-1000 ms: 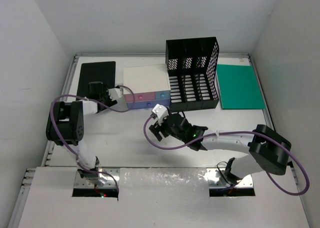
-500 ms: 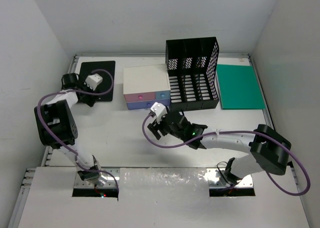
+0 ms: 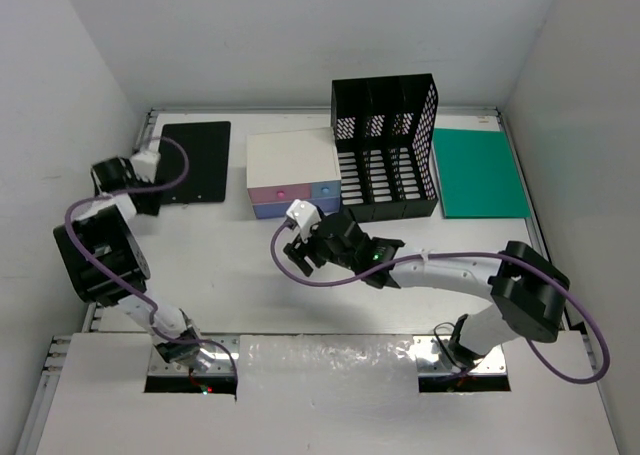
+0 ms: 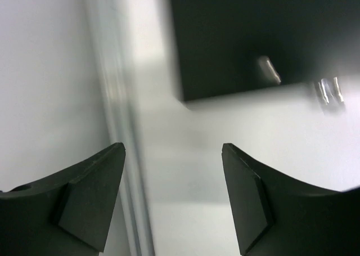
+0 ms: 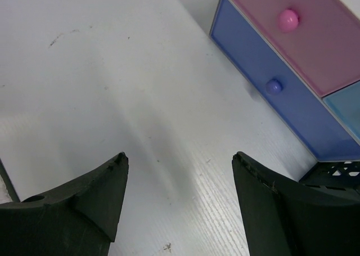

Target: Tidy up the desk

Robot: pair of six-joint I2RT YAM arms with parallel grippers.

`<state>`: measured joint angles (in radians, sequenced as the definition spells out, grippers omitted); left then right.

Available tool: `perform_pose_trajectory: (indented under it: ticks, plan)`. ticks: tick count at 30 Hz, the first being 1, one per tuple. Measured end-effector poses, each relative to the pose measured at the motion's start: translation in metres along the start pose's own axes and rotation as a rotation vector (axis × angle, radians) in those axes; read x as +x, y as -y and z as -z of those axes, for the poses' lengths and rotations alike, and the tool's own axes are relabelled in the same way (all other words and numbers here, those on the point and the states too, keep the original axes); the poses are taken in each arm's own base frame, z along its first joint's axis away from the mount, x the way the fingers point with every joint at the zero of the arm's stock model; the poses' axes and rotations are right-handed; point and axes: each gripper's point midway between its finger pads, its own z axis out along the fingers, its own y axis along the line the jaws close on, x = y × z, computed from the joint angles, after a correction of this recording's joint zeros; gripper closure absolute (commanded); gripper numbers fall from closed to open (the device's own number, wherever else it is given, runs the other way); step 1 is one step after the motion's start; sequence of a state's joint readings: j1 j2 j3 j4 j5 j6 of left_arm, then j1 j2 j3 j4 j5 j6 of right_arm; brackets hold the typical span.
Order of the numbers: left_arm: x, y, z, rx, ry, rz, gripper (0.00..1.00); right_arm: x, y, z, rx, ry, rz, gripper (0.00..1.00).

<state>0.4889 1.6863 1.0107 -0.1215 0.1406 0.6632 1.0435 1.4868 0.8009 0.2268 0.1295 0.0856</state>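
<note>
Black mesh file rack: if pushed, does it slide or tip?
The black mesh file rack is probably light: perforated walls, slots apparently empty. It looks stiff. A low push should slide it over the smooth desk; a push high on its tall back might tip it.

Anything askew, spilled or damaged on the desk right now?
Nothing stands out. The black mat, drawer box, black file rack and green mat sit square along the far side of the desk. The drawers look shut. The left gripper and right gripper are open and empty.
</note>
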Motion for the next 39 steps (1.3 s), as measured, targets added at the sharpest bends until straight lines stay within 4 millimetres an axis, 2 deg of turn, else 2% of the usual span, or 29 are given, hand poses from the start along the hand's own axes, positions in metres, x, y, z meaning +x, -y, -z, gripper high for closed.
perform_pose_trajectory:
  ticks: [3, 6, 8, 15, 21, 28, 33, 36, 38, 39]
  plan:
    - [0.041, 0.038, 0.005, 0.040, -0.025, -0.184, 0.31, -0.002, -0.002, -0.004, -0.010, -0.019, 0.001, 0.28]
    - [0.057, 0.061, 0.015, 0.049, 0.013, -0.350, 0.32, -0.008, -0.003, -0.010, -0.015, -0.025, -0.001, 0.29]
    - [0.056, 0.065, 0.015, 0.030, 0.051, -0.430, 0.32, -0.013, -0.004, -0.011, -0.020, -0.025, -0.004, 0.29]
    - [0.032, 0.043, -0.011, -0.090, 0.097, -0.588, 0.37, -0.025, -0.005, -0.012, -0.027, -0.004, -0.016, 0.29]
    - [0.014, 0.031, -0.029, -0.162, 0.125, -0.628, 0.41, -0.027, -0.003, -0.009, -0.016, -0.003, -0.014, 0.29]
    - [-0.003, 0.028, -0.046, -0.233, 0.170, -0.679, 0.44, -0.048, 0.004, 0.005, 0.005, 0.053, -0.001, 0.29]
    - [-0.008, 0.029, -0.056, -0.227, 0.182, -0.719, 0.55, -0.053, 0.009, 0.015, 0.025, 0.074, 0.011, 0.28]
    - [-0.009, 0.032, -0.062, -0.221, 0.179, -0.760, 0.66, -0.055, 0.011, 0.018, 0.033, 0.081, 0.021, 0.28]
    - [-0.011, 0.035, -0.068, -0.226, 0.183, -0.791, 0.78, -0.057, 0.011, 0.019, 0.034, 0.088, 0.027, 0.28]
    - [-0.012, 0.037, -0.070, -0.224, 0.183, -0.800, 0.86, -0.058, 0.012, 0.020, 0.034, 0.090, 0.028, 0.28]
